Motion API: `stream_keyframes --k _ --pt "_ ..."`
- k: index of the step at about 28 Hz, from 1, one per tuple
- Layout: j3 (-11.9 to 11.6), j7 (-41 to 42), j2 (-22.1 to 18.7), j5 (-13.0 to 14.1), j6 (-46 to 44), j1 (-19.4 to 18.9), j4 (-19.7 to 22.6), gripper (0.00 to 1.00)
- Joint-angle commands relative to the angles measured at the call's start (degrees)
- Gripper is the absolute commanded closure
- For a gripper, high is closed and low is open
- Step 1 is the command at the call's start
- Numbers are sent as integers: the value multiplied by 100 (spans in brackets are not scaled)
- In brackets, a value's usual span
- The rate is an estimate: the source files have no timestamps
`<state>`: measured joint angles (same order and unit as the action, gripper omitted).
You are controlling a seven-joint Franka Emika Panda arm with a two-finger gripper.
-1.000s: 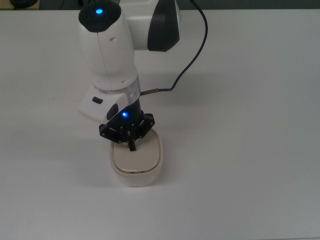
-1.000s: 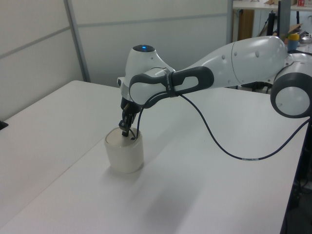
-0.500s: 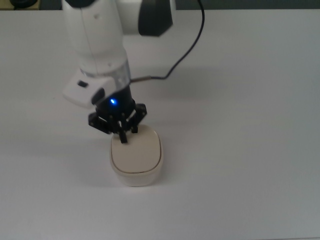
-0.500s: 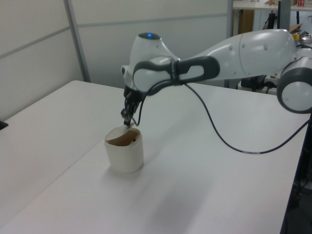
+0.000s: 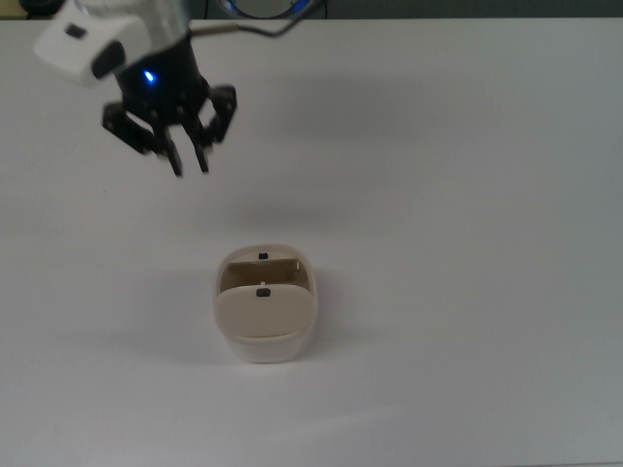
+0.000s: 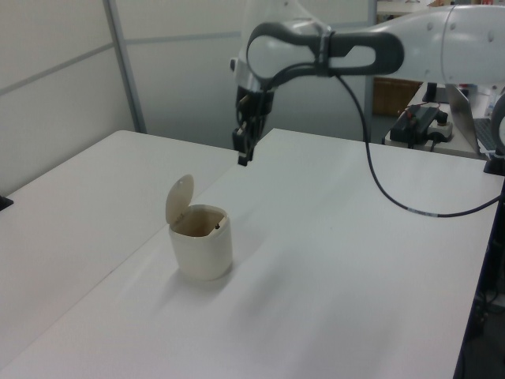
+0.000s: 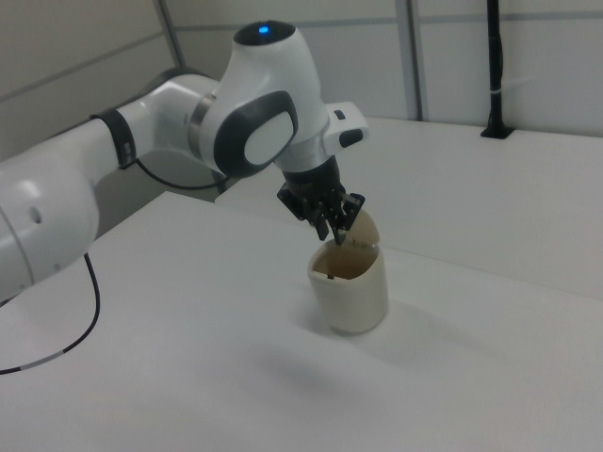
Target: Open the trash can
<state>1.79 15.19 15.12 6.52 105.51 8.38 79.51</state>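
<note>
Trash can (image 5: 265, 313) open; inside mostly hidden.

Small cream trash can (image 5: 265, 321) upright on the white table, lid (image 6: 179, 200) swung up, open.

This looks like a robotics lab or test room rather than a home or shop. A broad, plain white table (image 6: 331, 260) fills most of each view, bare and clean like a workbench. Pale partition walls (image 6: 55, 87) with grey metal framing posts (image 6: 125, 67) close it in at about ten to twelve o'clock in the left view. A white industrial robot arm (image 6: 410, 35) with a loose black cable (image 6: 394, 189) hanging from it reaches over the table. At about two o'clock in the left view, beyond the table, stands a further desk (image 6: 430, 126) with dark electronic gear on it, too small to identify.
</note>
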Motion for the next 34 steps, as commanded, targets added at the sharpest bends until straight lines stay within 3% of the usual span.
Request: stream_keyframes --k 1,3,6,8,34 --pt "-125 2 -264 -123 -689 120 -5 10" --pt "-152 2 -264 -308 -795 111 -15 0" --pt "-126 2 -308 -781 -926 93 -15 0" --pt "-117 10 -308 -906 -936 93 -6 0" --pt "-266 54 -211 -994 -988 128 73 0"
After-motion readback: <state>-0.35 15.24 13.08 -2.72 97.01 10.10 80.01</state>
